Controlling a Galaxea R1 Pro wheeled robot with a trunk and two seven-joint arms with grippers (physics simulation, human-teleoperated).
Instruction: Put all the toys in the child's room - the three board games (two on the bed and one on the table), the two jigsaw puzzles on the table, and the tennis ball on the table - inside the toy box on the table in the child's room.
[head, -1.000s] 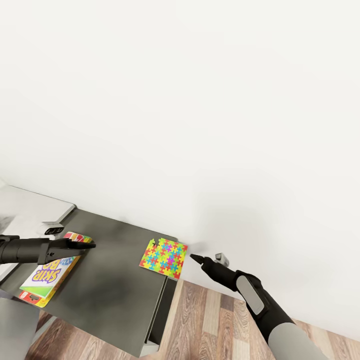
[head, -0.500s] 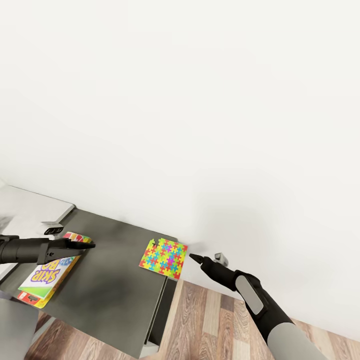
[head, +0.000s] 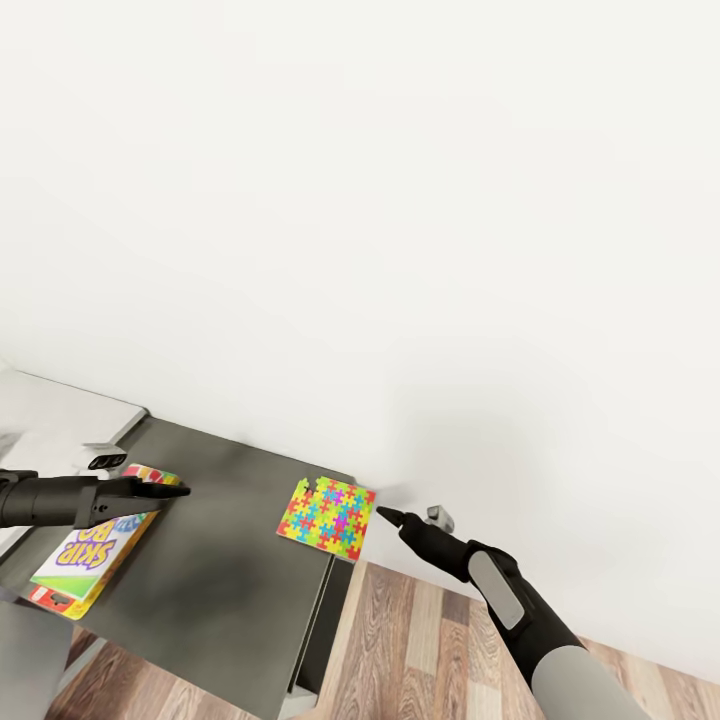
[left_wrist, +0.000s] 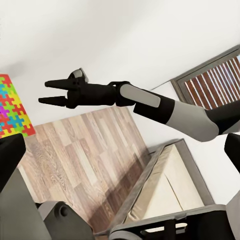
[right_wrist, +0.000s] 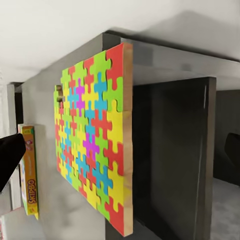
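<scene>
Right fingers, parted and empty, sit at the puzzle's 3 o'clock edge; slide in level, straddling it. Left fingers: cannot tell.

Very little has shifted over the last second. The right hand has crept slightly up and toward the jigsaw puzzle, so the gap between its pointed tip and the puzzle's near edge is a touch narrower; they are still apart. The SKIP-BO board game under the left hand now sits a little lower and further toward that arm's side in the head view, more of its near end sliding toward the tabletop edge.
</scene>
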